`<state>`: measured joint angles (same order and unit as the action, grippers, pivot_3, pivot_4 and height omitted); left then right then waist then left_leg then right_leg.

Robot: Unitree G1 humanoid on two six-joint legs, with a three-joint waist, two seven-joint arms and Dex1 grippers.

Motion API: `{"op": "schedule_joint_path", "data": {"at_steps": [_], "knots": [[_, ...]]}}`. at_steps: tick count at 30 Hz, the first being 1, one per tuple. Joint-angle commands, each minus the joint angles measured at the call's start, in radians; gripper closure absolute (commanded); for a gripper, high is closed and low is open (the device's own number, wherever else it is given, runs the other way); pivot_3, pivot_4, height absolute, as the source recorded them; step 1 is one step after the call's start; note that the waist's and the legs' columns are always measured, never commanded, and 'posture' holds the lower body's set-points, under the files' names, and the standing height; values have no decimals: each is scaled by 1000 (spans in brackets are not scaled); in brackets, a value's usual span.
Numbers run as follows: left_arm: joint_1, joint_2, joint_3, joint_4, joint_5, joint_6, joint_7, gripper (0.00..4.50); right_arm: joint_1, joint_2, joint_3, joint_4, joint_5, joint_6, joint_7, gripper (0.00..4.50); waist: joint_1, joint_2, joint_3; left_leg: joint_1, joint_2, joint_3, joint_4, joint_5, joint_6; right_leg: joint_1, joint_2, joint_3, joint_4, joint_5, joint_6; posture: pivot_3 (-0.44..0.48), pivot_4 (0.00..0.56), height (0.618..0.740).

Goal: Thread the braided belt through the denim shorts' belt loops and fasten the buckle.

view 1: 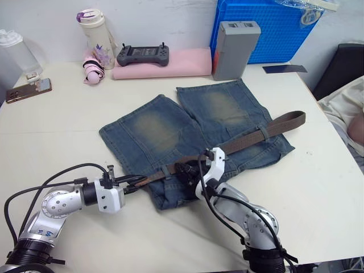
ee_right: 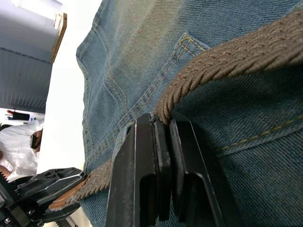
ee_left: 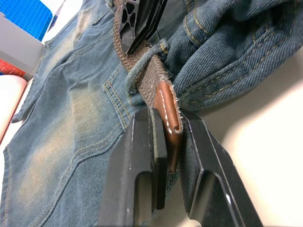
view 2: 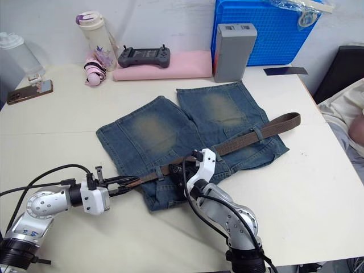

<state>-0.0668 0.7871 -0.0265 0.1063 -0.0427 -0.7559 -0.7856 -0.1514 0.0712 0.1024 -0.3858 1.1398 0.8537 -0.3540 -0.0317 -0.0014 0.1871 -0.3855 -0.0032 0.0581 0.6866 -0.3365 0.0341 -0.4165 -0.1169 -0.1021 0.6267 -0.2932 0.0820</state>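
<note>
The denim shorts [view 1: 170, 128] lie flat on the white table, waistband toward me. The braided belt [view 1: 244, 140] runs along the waistband from the far right down to the near left. It passes under one of the belt loops [view 1: 264, 133] and another [ee_left: 142, 71] near its tan tip [ee_left: 169, 118]. My left gripper [view 1: 135, 180] is shut on that tan tip just past the shorts' left edge. A little further along, my right gripper [view 1: 185, 169] is shut on the woven strap [ee_right: 227, 61] over the waistband. The buckle is hidden from me.
At the back stand a blue crate [view 1: 267, 28], a grey box [view 1: 234, 48], a pink pad [view 1: 170, 63] carrying a game controller [view 1: 142, 54], and a bottle [view 1: 95, 34]. A phone [view 1: 28, 90] lies far left. A person's sleeve [view 1: 347, 111] shows at the right edge.
</note>
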Motion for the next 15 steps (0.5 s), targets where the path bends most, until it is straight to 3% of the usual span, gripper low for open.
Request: {"op": "schedule_joint_path", "data": {"at_steps": [1,3,5,6,13,15], "knots": [[24,36,2,-57,-78,76,-51,4381,20,11,-8,-4,-14,5,-11,4500,0,0,0,0,0,0,0,0,0,0,0,0,0,0,0,0,150,712],[33,36,14,-64,-90,77,-57,4381,20,13,-8,-4,-17,4,-11,4500,0,0,0,0,0,0,0,0,0,0,0,0,0,0,0,0,150,712],[35,33,26,-69,-103,95,-57,3358,20,15,-9,-3,-18,4,-11,4500,-1,0,0,0,0,0,0,0,0,0,0,0,0,0,0,0,150,712],[34,34,28,-70,-102,98,-58,3203,20,16,-9,-3,-18,3,-10,4500,-1,0,0,0,0,0,-1,0,0,0,0,0,0,0,0,0,150,712],[29,27,25,-76,-71,96,-60,275,21,17,-8,-3,-21,3,-8,4500,2,-2,-2,0,0,0,-1,0,0,0,0,0,0,0,0,0,150,712],[27,25,24,-73,-68,94,-59,275,21,17,-8,-4,-23,3,-7,4500,3,-2,-2,0,0,0,-1,0,0,0,0,0,0,0,0,0,150,712]]}}
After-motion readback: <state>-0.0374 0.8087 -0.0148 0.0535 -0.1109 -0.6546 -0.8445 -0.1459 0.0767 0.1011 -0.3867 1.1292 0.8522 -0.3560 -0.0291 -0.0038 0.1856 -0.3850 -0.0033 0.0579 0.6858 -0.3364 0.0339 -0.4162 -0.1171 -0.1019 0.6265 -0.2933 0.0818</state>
